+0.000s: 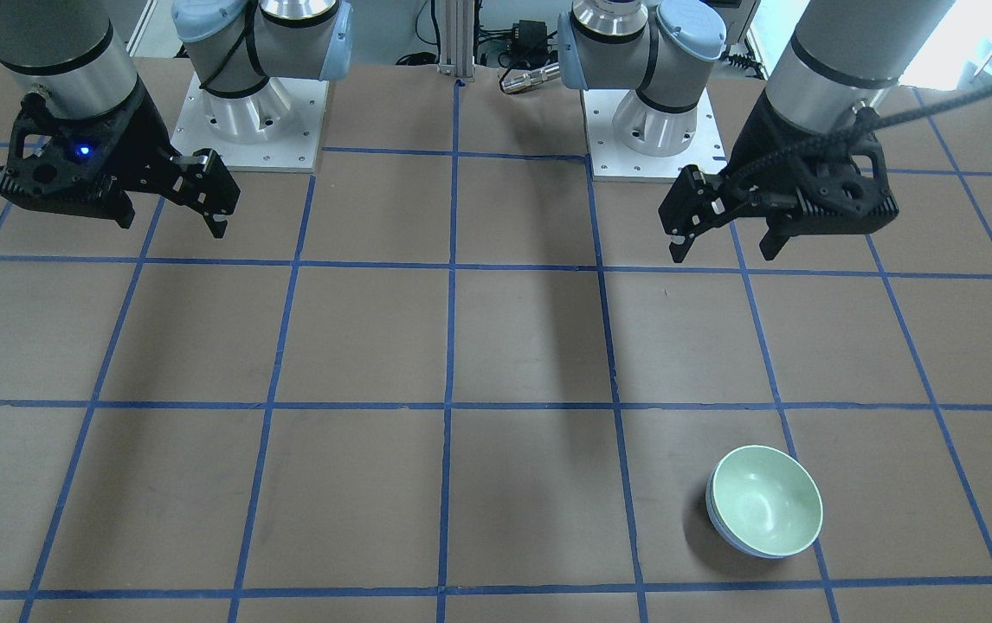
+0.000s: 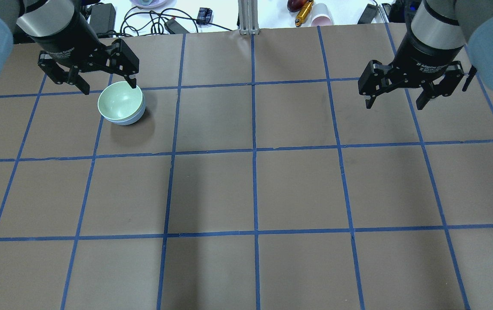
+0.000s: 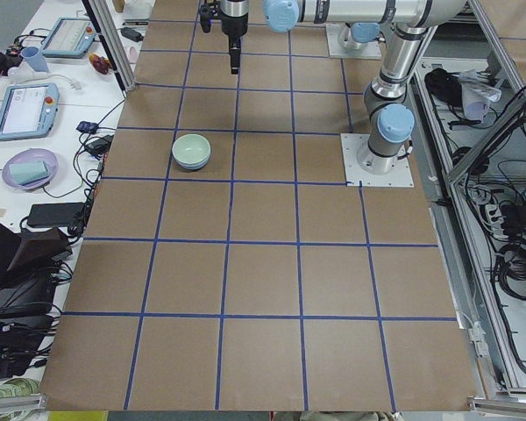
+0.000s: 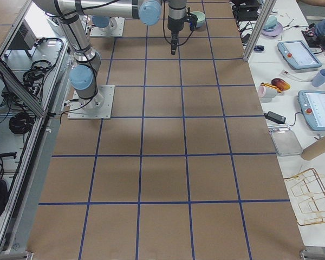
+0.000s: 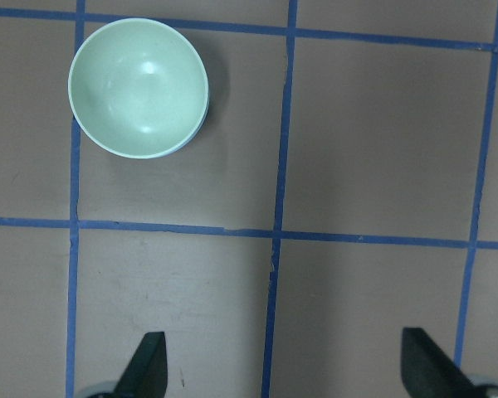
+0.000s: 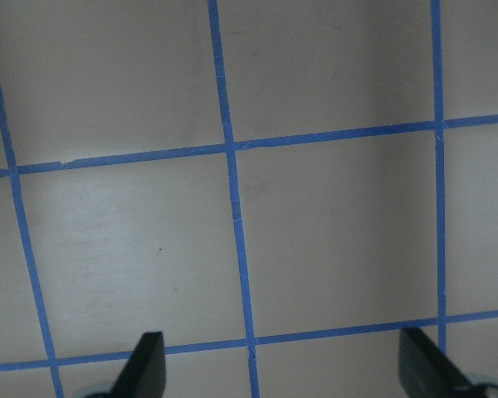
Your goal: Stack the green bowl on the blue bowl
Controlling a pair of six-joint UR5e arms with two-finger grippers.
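The green bowl (image 1: 766,497) sits nested inside the blue bowl (image 1: 725,535), of which only a thin outer edge shows. The stack stands on the table's far left part in the overhead view, green bowl (image 2: 119,101) inside blue bowl (image 2: 134,119). My left gripper (image 1: 721,251) is open and empty, raised well above the table and apart from the bowls. In the left wrist view the green bowl (image 5: 139,87) lies at the upper left, away from the left gripper (image 5: 284,369). My right gripper (image 2: 395,106) is open and empty, raised over bare table on the right.
The brown table (image 2: 255,189) carries a blue tape grid. The two arm bases (image 1: 249,112) stand at the robot's edge. Cables, a pink cup (image 2: 321,19) and small items lie beyond the far edge. Tablets and a dish sit on side benches (image 3: 26,132).
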